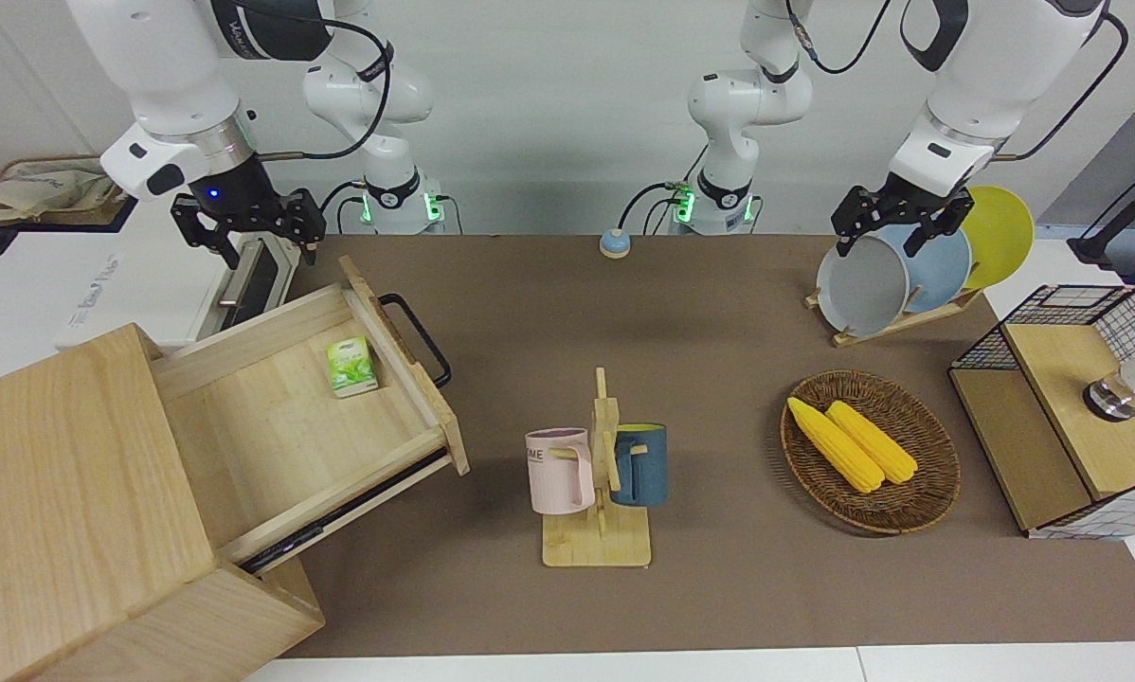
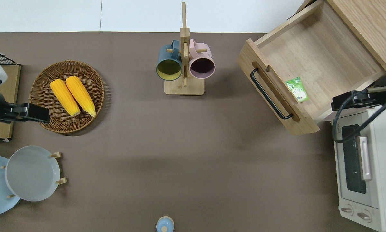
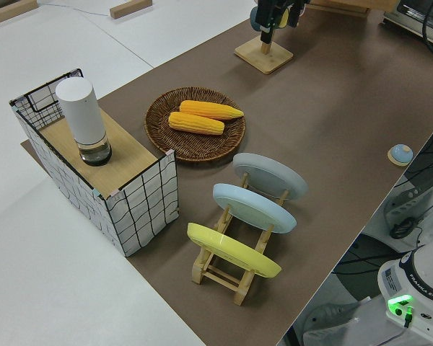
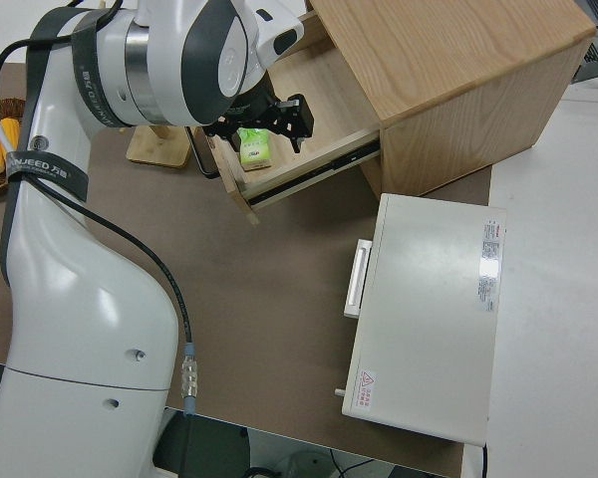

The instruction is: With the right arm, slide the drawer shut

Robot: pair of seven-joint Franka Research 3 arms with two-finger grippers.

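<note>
The drawer (image 1: 274, 426) stands pulled well out of the light-wood cabinet (image 1: 65, 474) at the right arm's end of the table. Its black loop handle (image 1: 421, 336) faces the table's middle. A green packet (image 1: 351, 366) lies inside against the front panel. My right gripper (image 1: 271, 254) hangs open with nothing between its fingers. In the overhead view the right gripper (image 2: 352, 98) is over the drawer's (image 2: 315, 58) side wall nearest the robots, at the toaster oven's edge. The right side view shows the right gripper (image 4: 261, 127) up above the packet (image 4: 255, 149). My left arm is parked, its gripper (image 1: 894, 227) open.
A white toaster oven (image 2: 363, 167) sits beside the drawer, nearer to the robots. A mug rack (image 1: 598, 474) with two mugs stands mid-table. A wicker basket (image 1: 918, 502) with corn, a plate rack (image 1: 909, 275) and a wire-mesh box (image 1: 1070, 407) fill the left arm's end.
</note>
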